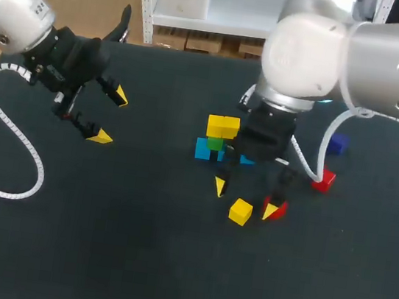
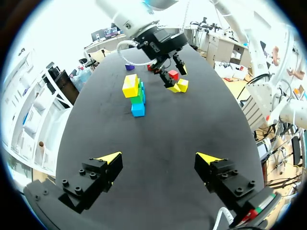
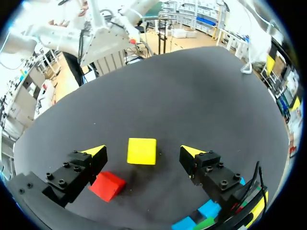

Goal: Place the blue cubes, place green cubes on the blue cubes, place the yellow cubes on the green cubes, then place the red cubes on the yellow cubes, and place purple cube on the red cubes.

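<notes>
Right jaws hang wide open and empty over the counter [image 1: 132, 259]. A loose yellow cube [image 3: 142, 151] lies untouched between the tips, and a red cube [image 3: 106, 186] sits just beside one finger. Nearby stands the stack: blue cubes [image 1: 202, 150], a green cube [image 1: 215, 143], and yellow cubes [image 1: 223, 126] on top. Another red cube [image 1: 323, 179] and the purple cube [image 1: 338, 144] lie apart. Left jaws, wide open, hold nothing, well away from the cubes.
</notes>
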You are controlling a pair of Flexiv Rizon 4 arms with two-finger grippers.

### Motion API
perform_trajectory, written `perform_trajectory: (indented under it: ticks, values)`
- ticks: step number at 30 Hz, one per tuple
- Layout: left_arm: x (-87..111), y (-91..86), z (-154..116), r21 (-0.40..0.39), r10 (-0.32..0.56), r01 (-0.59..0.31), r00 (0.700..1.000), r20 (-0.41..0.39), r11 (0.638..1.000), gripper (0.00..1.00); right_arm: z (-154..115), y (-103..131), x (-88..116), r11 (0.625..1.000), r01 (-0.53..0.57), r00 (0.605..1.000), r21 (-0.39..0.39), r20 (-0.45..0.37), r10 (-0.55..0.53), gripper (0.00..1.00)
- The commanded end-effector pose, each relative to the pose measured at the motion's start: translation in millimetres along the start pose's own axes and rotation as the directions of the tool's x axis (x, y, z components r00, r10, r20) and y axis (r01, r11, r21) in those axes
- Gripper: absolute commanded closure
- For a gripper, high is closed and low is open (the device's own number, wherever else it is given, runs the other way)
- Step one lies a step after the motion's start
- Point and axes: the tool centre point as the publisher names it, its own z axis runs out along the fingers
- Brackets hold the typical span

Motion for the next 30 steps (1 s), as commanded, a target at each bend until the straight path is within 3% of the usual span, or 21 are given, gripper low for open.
perform_trajectory:
  ticks: [1,13,29,30]
  values:
    - [0.9,1.0,0.2,0.001,0.003,-0.003,1.000,0.002,1.000,0.00,1.2,1.1,0.4,0.999,-0.017,1.000,0.033,0.003,0.017,0.00]
    - [0.9,1.0,0.2,0.001,0.003,-0.003,1.000,0.002,1.000,0.00,-3.8,8.8,1.0,0.991,-0.078,0.997,0.109,-0.001,0.078,0.00]
    - [0.9,1.0,0.2,0.001,0.003,-0.003,1.000,0.002,1.000,0.00,2.3,6.8,-0.1,0.990,-0.060,0.998,0.128,0.027,0.057,0.00]
    - [0.9,1.0,0.2,0.001,0.003,-0.003,1.000,0.002,1.000,0.00,2.9,6.2,0.2,0.990,-0.059,0.998,0.127,0.028,0.056,0.04]
